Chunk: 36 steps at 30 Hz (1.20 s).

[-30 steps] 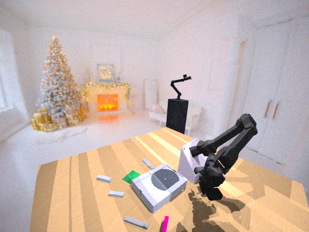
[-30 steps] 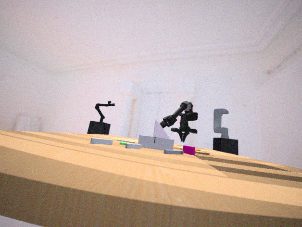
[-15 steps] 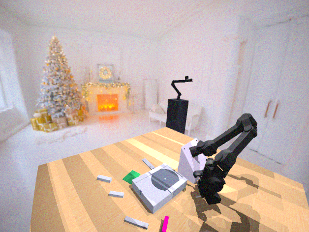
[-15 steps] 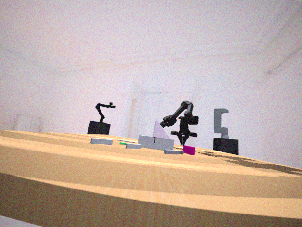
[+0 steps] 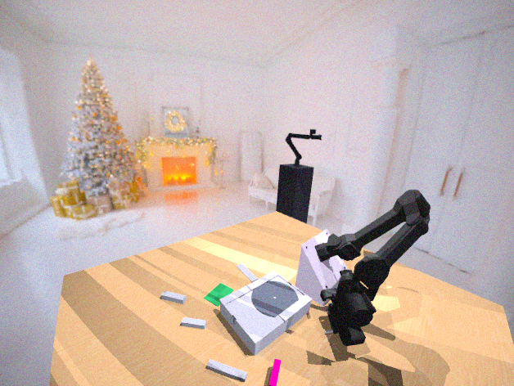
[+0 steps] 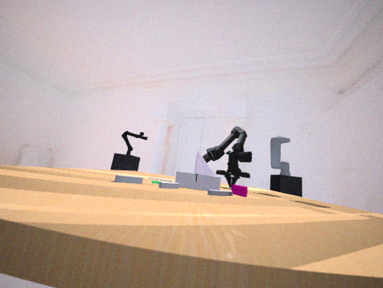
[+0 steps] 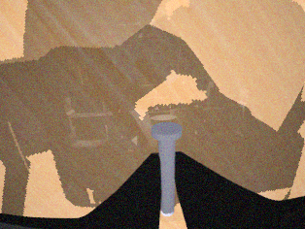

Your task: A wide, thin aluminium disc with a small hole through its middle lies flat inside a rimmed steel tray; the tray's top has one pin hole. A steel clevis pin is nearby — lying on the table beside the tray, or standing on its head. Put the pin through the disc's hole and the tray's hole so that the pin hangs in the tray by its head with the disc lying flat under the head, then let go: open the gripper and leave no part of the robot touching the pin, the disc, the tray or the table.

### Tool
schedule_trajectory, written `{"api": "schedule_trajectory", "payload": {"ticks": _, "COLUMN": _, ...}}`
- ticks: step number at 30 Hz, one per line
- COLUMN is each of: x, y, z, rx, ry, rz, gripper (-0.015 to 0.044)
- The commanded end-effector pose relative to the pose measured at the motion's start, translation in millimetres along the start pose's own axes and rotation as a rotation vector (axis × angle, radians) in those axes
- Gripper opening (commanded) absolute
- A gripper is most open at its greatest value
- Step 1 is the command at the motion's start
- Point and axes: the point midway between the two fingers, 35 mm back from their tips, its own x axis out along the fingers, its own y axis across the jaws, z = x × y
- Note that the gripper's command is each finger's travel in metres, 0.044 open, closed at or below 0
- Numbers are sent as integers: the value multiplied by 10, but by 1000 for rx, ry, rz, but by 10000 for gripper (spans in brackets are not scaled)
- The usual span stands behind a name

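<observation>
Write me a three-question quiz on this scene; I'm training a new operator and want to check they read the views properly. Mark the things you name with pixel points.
1. True or false: the disc (image 5: 265, 305) lies in the tray (image 5: 255, 334) (image 6: 185, 180) with the pin (image 7: 166, 170) already through its hole.
2. Which thing does the pincer (image 7: 165, 160) hold? (a) the green patch, (b) the pin, (c) the magenta block, (d) the disc
3. Fill in the blank: in the wrist view, the pin's wide ______ sticks out beyond the pincer's fingertips.

Key: 1 false; 2 b; 3 head.
</observation>
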Motion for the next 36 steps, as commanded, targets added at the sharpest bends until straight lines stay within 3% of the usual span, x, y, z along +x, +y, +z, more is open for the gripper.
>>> {"api": "schedule_trajectory", "payload": {"ticks": 1, "x": 26, "y": 16, "z": -11, "rx": 9, "ry": 4, "rz": 4, "gripper": 0}}
{"api": "schedule_trajectory", "payload": {"ticks": 8, "x": 26, "y": 16, "z": -11, "rx": 9, "ry": 4, "rz": 4, "gripper": 0}}
{"api": "schedule_trajectory", "payload": {"ticks": 14, "x": 15, "y": 9, "z": -2, "rx": 5, "ry": 0, "rz": 1, "gripper": 157}}
{"api": "schedule_trajectory", "payload": {"ticks": 21, "x": 2, "y": -103, "z": 7, "rx": 21, "ry": 19, "rz": -19, "gripper": 160}}
{"api": "schedule_trajectory", "payload": {"ticks": 30, "x": -56, "y": -16, "z": 123, "rx": 8, "ry": 353, "rz": 7, "gripper": 160}}
{"api": "schedule_trajectory", "payload": {"ticks": 36, "x": -71, "y": -10, "z": 130, "rx": 5, "ry": 376, "rz": 2, "gripper": 160}}
